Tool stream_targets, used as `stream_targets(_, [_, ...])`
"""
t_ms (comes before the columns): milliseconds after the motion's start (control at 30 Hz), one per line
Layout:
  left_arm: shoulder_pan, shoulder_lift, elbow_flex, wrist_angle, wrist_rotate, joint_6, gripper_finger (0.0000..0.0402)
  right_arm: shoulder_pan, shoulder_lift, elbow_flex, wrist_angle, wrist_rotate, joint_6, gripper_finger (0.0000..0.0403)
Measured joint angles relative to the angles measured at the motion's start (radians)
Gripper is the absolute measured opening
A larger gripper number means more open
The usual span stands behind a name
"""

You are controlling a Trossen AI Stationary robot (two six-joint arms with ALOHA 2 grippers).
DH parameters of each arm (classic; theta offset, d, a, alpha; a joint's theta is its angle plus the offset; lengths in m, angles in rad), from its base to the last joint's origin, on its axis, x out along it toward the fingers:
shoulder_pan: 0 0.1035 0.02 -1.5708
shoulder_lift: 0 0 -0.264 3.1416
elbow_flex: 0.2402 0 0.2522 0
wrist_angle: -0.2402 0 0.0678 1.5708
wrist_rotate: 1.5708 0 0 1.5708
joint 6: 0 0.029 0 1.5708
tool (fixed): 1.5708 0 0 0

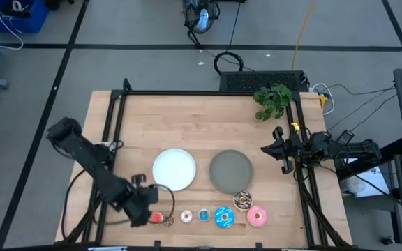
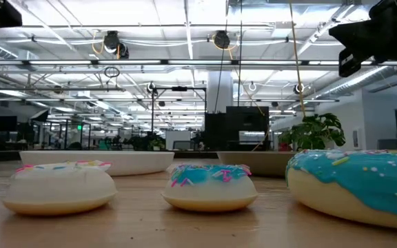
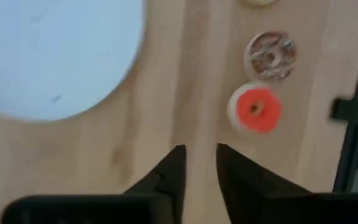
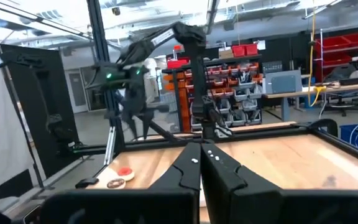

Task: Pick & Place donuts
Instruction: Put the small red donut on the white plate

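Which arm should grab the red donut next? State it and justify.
Left. The left gripper sits beside the red donut, fingers slightly apart; the right gripper waits at the table's far right edge.

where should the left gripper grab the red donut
Across the ring of the red donut, coming straight down: it lies flat on the table, hole up. The brown donut lies close beside it, so set the left gripper fingers clear of that side.
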Motion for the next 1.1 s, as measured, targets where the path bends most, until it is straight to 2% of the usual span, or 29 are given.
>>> stream_targets(200, [0.004,0.077,0.000,0.106,0.066,-0.089,0.0179,0.000,0.000,0.000,0.014,0.003,-0.025,0.0000])
stream_targets(333, [0.020,0.120,0.000,0.132,0.113,-0.031,0.0206,0.000,0.000,0.000,0.013,0.003,-0.034,0.0000])
stream_targets(567, [0.053,0.191,0.000,0.145,0.131,0.035,0.0214,0.000,0.000,0.000,0.012,0.003,-0.036,0.0000])
stream_targets(833, [0.065,0.236,0.000,0.172,0.225,0.008,0.0214,0.000,0.000,0.000,-0.004,0.003,-0.036,0.0000])
stream_targets(1100, [0.066,0.237,0.000,0.200,0.199,0.050,0.0214,0.000,0.000,0.000,-0.004,0.003,-0.036,0.0000])
